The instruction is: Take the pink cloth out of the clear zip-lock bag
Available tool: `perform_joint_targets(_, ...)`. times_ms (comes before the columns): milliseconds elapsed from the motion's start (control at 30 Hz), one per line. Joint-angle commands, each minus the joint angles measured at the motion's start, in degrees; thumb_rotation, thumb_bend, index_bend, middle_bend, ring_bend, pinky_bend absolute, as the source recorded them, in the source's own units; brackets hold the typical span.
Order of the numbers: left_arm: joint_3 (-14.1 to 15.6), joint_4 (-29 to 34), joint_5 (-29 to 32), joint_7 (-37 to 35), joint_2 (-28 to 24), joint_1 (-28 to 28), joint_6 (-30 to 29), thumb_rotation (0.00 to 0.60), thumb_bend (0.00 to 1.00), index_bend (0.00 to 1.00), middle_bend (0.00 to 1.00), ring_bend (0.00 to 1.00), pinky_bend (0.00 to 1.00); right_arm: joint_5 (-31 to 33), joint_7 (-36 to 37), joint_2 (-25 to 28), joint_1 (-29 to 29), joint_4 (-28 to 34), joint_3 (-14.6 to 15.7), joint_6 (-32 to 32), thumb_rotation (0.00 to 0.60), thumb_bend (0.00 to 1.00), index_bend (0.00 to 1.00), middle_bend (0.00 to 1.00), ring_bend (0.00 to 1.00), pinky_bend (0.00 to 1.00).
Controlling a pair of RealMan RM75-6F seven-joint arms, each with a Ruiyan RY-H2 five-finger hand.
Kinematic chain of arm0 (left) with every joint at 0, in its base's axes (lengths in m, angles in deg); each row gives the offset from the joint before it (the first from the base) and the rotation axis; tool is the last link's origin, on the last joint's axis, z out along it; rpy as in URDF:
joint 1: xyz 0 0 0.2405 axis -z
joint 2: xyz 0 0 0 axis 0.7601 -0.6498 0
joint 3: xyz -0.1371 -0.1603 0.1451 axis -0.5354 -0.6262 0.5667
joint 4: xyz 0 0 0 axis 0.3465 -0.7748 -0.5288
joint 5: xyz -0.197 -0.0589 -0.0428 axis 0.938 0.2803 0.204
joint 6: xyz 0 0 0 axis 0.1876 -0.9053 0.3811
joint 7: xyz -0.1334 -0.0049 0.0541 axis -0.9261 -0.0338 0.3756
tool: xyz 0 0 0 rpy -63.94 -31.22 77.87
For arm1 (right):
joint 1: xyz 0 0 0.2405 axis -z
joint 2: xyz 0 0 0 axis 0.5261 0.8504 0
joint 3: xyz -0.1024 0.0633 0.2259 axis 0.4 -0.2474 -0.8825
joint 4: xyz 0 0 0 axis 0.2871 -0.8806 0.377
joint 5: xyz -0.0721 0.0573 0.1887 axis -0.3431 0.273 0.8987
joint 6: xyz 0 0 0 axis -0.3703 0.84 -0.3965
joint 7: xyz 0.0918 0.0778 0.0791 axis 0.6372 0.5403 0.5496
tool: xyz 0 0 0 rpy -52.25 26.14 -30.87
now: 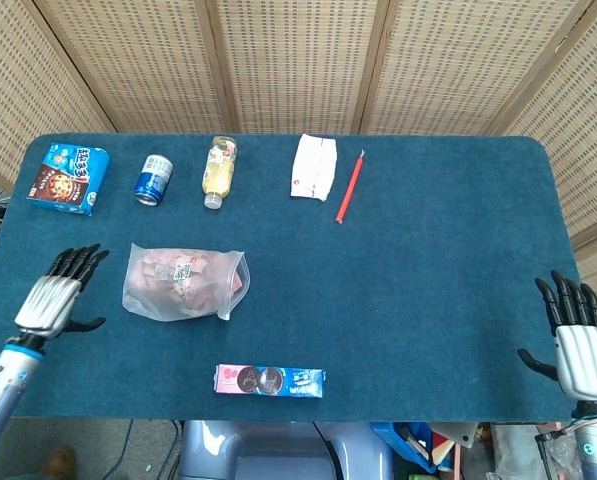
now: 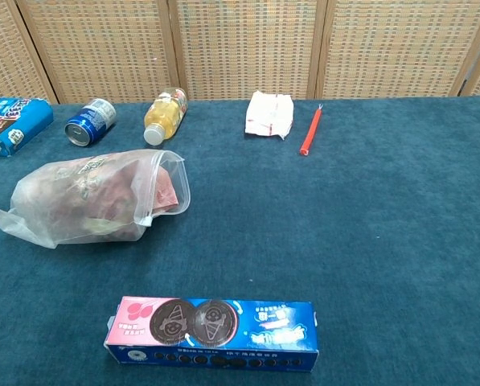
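The left hand (image 1: 56, 298) hovers with fingers spread, empty, just left of the bag (image 1: 183, 283) holding the pink cloth (image 2: 165, 193); the right hand (image 1: 581, 345) is likewise spread, far off.

Bag (image 2: 79, 201) clear glossy crinkled plastic; table (image 2: 368, 225) matt blue carpet-like cloth; screen (image 2: 248, 44) woven wicker.

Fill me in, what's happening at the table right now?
Nothing is held yet. The left hand hangs open over the table just left of the clear zip-lock bag, not touching it. The pink cloth is inside the bag, showing at its open mouth, which faces right. The right hand waits open off the table's right edge, far from the bag.
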Motion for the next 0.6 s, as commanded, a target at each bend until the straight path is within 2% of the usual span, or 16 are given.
perform_joint_targets(33, -0.99, -3.81, 1.69, 0.00, 3.07, 4.58, 5.80, 0.600, 0.18, 0.00, 0.00, 0.00, 0.00, 0.53, 0.03, -0.09, -0.11, -0.26, -0.25, -0.26, 0.600, 0.00, 0.00, 0.00, 0.00, 0.00)
perform_joint_targets(333, -0.40, -9.55, 1.09, -4.44, 8.00, 11.66, 14.49, 0.600, 0.16, 0.00, 0.00, 0.00, 0.00, 3.36, -0.14, -0.56, -0.86, -1.56, -1.35, -2.07, 0.600, 0.00, 0.00, 0.00, 0.00, 0.00)
perform_joint_targets(600, -0.70, -13.00, 2.56, -6.31, 10.96, 15.35, 18.96, 0.600, 0.16, 0.00, 0.00, 0.00, 0.00, 4.80, -0.45, -0.89, -1.27, -2.08, -1.97, -2.82, 0.600, 0.00, 0.00, 0.00, 0.00, 0.00)
